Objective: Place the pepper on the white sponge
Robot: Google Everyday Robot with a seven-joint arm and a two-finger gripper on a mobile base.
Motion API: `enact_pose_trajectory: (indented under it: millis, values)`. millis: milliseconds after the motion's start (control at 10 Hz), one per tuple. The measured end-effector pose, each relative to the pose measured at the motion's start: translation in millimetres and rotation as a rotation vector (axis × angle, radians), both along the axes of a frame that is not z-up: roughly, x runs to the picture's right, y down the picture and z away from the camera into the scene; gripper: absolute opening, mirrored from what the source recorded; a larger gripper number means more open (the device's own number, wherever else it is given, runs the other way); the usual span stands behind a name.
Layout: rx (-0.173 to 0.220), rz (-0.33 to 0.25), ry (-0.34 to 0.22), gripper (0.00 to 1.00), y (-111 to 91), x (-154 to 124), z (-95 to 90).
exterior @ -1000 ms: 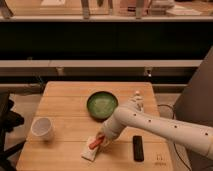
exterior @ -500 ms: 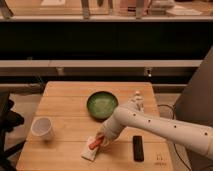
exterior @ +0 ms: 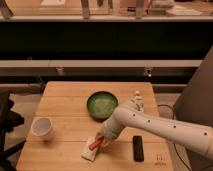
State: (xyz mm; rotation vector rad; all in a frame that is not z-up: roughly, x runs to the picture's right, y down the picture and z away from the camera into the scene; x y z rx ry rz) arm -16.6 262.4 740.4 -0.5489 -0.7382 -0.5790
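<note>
A red-orange pepper (exterior: 95, 144) is held in my gripper above the white sponge (exterior: 90, 152), near the front edge of the wooden table (exterior: 65, 105). My gripper (exterior: 101, 140) is at the end of the white arm that reaches in from the right. It sits right at the pepper's upper right end, over the sponge. The arm hides the gripper's own parts.
A green bowl (exterior: 102, 104) stands at the table's middle back. A white cup (exterior: 42, 128) stands at the left. A black remote-like object (exterior: 138, 148) lies at the front right. A small white figure (exterior: 137, 99) stands right of the bowl.
</note>
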Motion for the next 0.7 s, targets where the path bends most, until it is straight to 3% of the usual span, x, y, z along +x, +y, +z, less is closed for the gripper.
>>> enact_pose_trajectory:
  millis: [200,700]
  values:
    - [0.001,-0.004,-0.003,0.11,-0.4,0.0,-0.3]
    - [0.011,-0.019,-0.002,0.64,-0.2,-8.8,3.7]
